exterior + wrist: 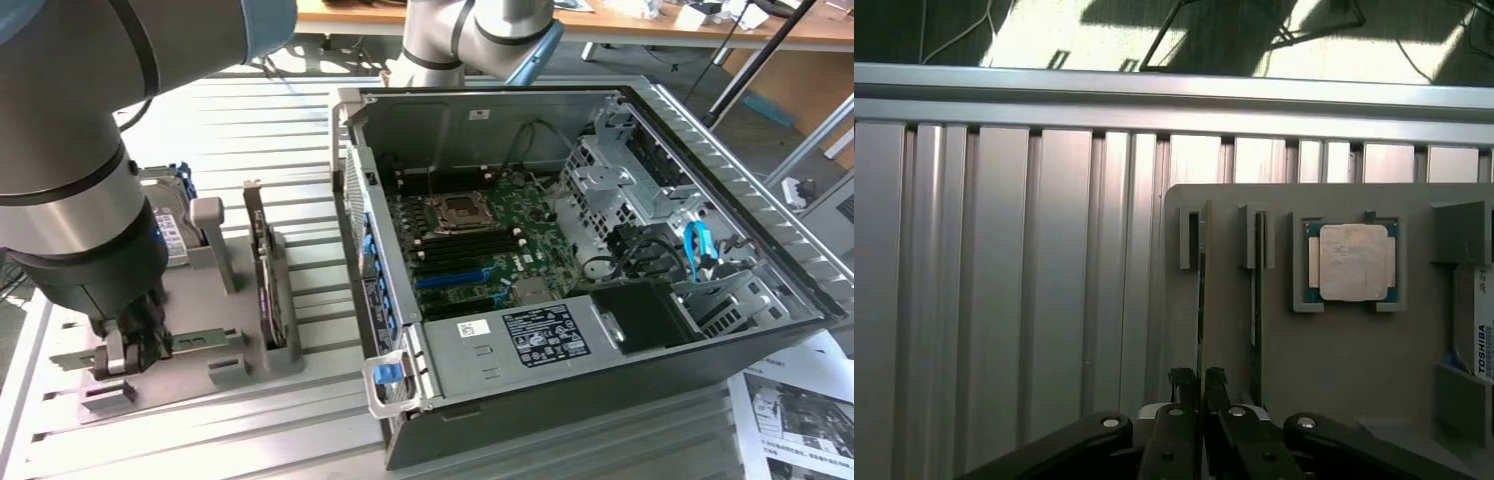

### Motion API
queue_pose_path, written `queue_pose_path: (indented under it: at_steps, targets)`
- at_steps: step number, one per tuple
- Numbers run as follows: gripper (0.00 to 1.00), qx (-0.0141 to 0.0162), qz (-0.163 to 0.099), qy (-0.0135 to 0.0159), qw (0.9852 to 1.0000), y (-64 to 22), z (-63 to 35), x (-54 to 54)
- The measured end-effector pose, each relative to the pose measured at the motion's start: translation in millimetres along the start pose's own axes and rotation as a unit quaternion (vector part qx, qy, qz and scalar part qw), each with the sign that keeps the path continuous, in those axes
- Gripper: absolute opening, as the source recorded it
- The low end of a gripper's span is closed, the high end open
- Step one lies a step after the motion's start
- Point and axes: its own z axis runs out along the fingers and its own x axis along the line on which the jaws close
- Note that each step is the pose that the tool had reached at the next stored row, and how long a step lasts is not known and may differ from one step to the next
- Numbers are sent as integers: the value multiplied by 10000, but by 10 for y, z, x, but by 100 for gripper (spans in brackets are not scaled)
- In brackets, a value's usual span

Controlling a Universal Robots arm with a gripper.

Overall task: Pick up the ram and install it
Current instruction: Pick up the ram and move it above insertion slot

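The ram (1201,300) is a thin green stick standing on edge in a slot of the grey holder plate (1334,370). My gripper (1200,378) is shut on it, with one dark fingertip on each side of its middle. A second green stick (1257,290) stands in the neighbouring slot, untouched. In the exterior view my gripper (131,355) reaches down onto the grey holder (200,385) at the exterior view's left, and the ram sticks out on both sides of the gripper there.
A square silver processor chip (1351,262) lies in its own pocket of the holder. A dark expansion card (271,285) stands upright beside my gripper. The open computer case (747,200) with its motherboard (481,240) lies at the exterior view's right. A printed sheet (801,420) lies near it.
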Motion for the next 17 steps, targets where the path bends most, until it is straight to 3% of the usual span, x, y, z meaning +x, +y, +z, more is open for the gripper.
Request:
queue_pose_path:
  at_steps: [17]
  targets:
    - [15, 0, 0, 0, 10000, 9, -242, 5]
